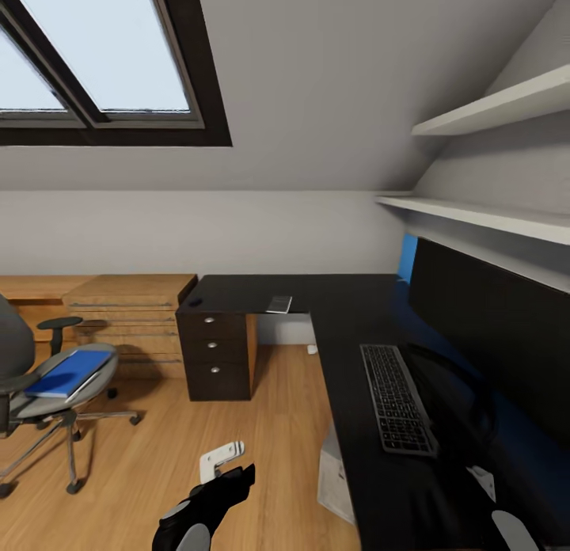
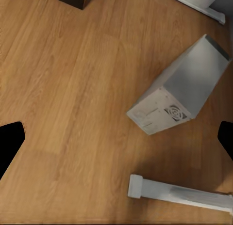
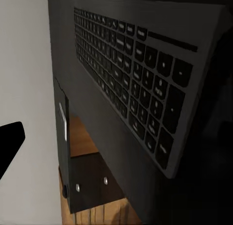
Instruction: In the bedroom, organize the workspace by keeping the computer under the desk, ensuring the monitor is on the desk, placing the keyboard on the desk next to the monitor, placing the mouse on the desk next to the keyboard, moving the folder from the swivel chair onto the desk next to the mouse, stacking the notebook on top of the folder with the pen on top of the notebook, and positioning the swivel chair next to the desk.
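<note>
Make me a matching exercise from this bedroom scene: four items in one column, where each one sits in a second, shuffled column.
Items:
1. keyboard
2. folder
3. computer
4. monitor

Places:
A. on the swivel chair seat
B. on the wood floor
C. standing along the desk, under the wall shelves
D. flat on the desk in front of the screen

Pairs: 1-D, 2-A, 3-B, 4-C

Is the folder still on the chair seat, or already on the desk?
On the chair. The blue folder lies flat on the swivel chair seat, well apart from the desk.
</note>
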`<state>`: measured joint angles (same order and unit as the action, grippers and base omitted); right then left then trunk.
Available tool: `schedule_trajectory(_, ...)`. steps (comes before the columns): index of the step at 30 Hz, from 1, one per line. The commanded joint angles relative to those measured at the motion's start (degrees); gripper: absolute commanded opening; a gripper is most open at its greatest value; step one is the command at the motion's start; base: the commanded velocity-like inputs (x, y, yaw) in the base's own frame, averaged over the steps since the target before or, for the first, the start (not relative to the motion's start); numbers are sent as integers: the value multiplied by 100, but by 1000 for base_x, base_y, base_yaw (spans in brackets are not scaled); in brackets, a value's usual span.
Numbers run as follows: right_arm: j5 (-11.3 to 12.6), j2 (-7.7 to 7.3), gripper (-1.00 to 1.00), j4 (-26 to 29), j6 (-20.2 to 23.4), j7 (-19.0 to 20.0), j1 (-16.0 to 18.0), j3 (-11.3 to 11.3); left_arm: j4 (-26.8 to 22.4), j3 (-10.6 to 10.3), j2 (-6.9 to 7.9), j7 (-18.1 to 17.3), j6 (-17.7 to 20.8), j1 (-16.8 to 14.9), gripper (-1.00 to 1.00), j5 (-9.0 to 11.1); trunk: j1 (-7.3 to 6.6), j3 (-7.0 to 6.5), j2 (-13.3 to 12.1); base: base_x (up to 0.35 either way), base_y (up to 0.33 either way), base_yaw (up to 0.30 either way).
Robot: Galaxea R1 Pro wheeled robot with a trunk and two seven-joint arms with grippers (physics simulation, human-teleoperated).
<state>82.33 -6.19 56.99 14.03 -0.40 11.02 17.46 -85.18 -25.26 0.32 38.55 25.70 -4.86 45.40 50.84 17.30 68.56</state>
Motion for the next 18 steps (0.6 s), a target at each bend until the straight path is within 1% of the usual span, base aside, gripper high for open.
schedule_trajectory(1, 37, 0, 100, 5, 30, -4, 2, 12, -8, -7, 3, 47, 10, -6, 100, 38, 19, 26, 47, -335, 0, 0)
schedule_trajectory(3, 37, 0, 100, 11, 30, -1, 1, 12, -8, 22, 3, 47, 12, -6, 100, 49, 63, 62, 127, -319, 0, 0)
schedule_trajectory(6, 30, 5, 100, 48, 14, 16, -1, 10, -3, 116, 3, 47, 17, -6, 100, 95, 63, 62, 127, -171, 0, 0)
schedule_trajectory(9, 9, 18, 100, 341, 1, 38, -1, -9, 6, 187, 9, 47, 21, -6, 100, 128, 63, 62, 127, -62, 0, 0)
schedule_trajectory(10, -7, 27, 100, 524, -1, 34, -2, -18, 11, 198, 19, 46, 25, -6, 100, 136, 63, 62, 127, -28, 0, 0)
schedule_trajectory(11, -45, 55, 100, 694, -3, 25, -3, -49, 15, 204, 53, 41, 25, -6, 100, 148, 63, 62, 127, -18, 0, 0)
schedule_trajectory(13, -120, 110, 100, 832, -4, 17, -3, -114, 23, 208, 96, 34, 24, -6, 100, 156, 63, 62, 127, -13, 0, 0)
schedule_trajectory(14, -239, 177, 100, 934, -4, 13, -3, -206, 28, 209, 132, 29, 22, -6, 100, 160, 63, 62, 127, -7, 0, 0)
schedule_trajectory(15, -312, 207, 100, 975, -5, 9, -3, -257, 29, 210, 145, 28, 20, -6, 100, 160, 63, 62, 127, -6, 0, 0)
schedule_trajectory(16, -474, 261, 100, 1042, -5, 4, -4, -354, 32, 212, 167, 25, 18, -6, 100, 156, 63, 62, 127, -4, 0, 0)
schedule_trajectory(17, -558, 285, 100, 1072, -3, 4, -4, -395, 33, 212, 175, 25, 17, -6, 100, 154, 63, 62, 127, -3, 7, 0)
schedule_trajectory(18, -715, 320, 100, 1125, 7, 18, -5, -469, 34, 213, 186, 23, 16, -6, 100, 145, 63, 62, 127, -2, 59, 0)
